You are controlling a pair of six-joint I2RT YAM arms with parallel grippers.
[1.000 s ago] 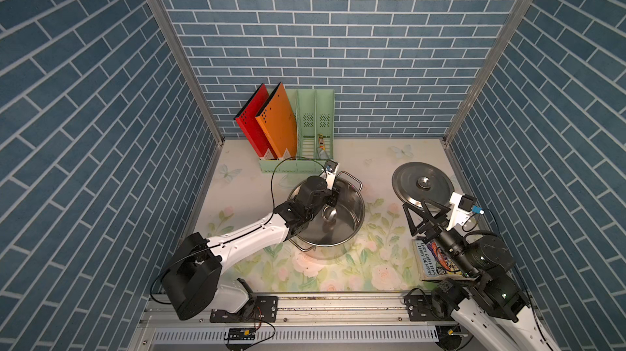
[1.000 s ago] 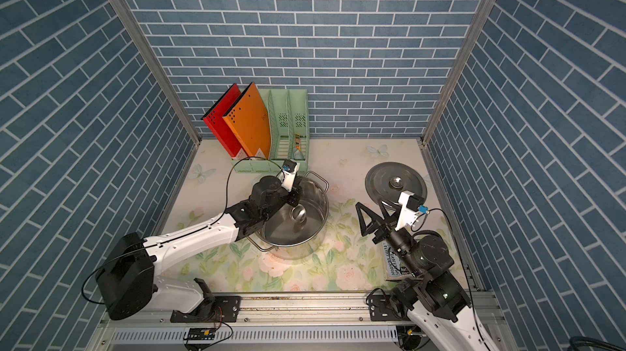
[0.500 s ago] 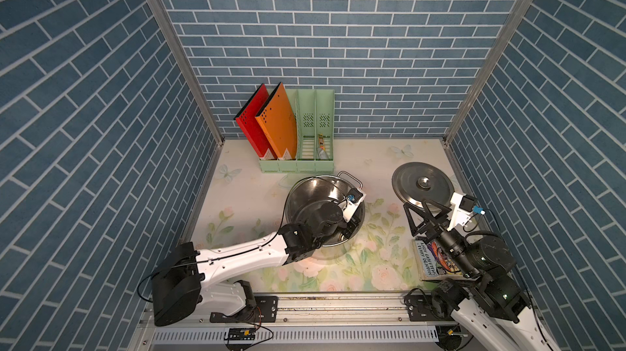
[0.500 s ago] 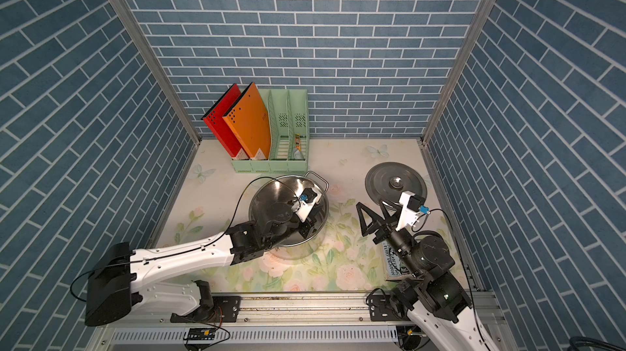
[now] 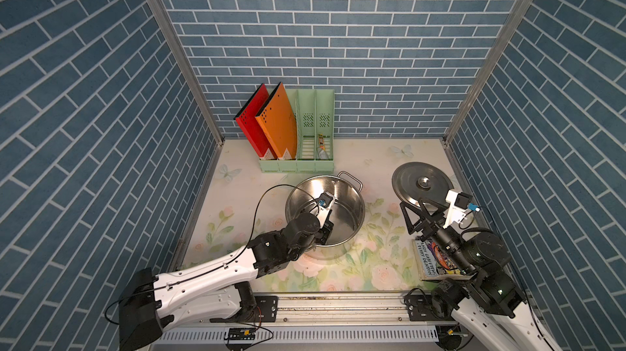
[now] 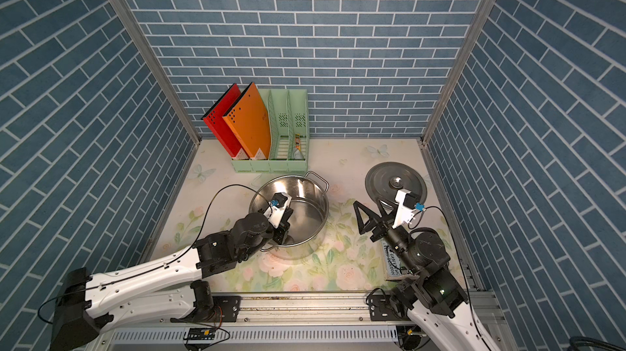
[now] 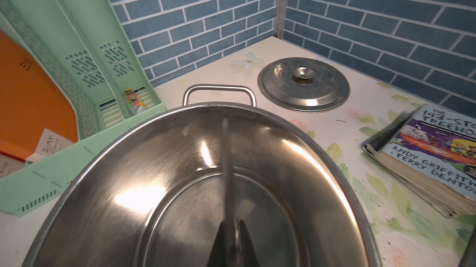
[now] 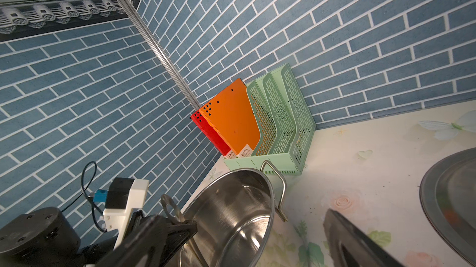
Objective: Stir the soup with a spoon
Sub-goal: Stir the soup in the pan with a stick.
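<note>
left tool [image 7: 233,229] is pinching the spoon [image 7: 226,170], dipping it into the pot [image 5: 352,193] by its 7 o'clock wall; seemingly mid-stir, next needing a circling sweep. right tool [image 5: 417,212] is hanging spread at the pot's 3 o'clock.

Overhead pair, wrist close-ups sharing pot [image 7: 180,149]

The floral table [image 5: 369,163] carries a steel pot [image 5: 347,193], lid [image 5: 406,176], book [image 5: 427,261] and green file rack [image 5: 296,165]

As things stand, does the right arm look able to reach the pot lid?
Probably yes: the right gripper hangs open at the near edge of the lid, nothing lies on it, and the left gripper is away in the pot.
</note>
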